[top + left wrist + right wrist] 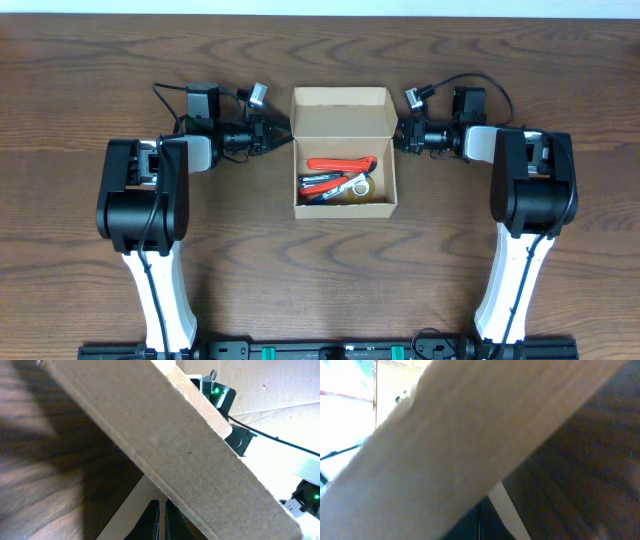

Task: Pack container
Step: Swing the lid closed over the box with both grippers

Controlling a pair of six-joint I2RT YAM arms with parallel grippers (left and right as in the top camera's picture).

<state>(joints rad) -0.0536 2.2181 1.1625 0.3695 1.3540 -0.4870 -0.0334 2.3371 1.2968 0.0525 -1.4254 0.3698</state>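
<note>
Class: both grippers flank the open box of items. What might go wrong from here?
The left gripper and right gripper sit close against the container from opposite sides; uneven pushing might skew or slide it. The items lie jumbled inside, so one may jam the lid when it closes.

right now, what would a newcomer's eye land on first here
The tan box at mid-table, with red and dark items heaped inside. The left pincer and right pincer flank its open lid, one at each side; both wrist views are filled with cardboard.
</note>
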